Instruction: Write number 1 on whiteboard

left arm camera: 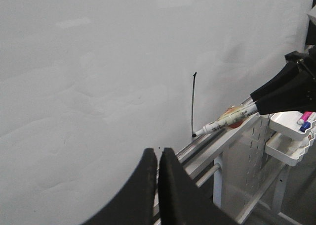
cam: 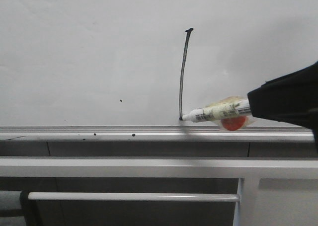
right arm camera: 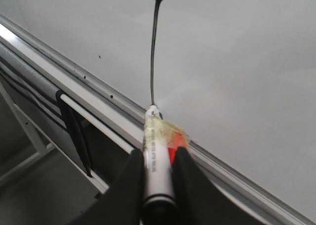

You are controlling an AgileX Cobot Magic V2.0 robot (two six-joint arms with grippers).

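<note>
Pale grey-white whiteboard (cam: 89, 52) with black specks; thin black number 1 (cam: 183, 72); white marker (cam: 216, 112) wrapped in yellowish tape, with an orange-red patch; black right pincer (right arm camera: 157, 185).

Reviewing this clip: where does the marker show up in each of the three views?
Front view: the marker lies low at right, tip at the foot of the number 1.
Left wrist view: marker at right, held by the right tool.
Right wrist view: marker at bottom centre.
Shared landmark: the number 1 stroke.
</note>
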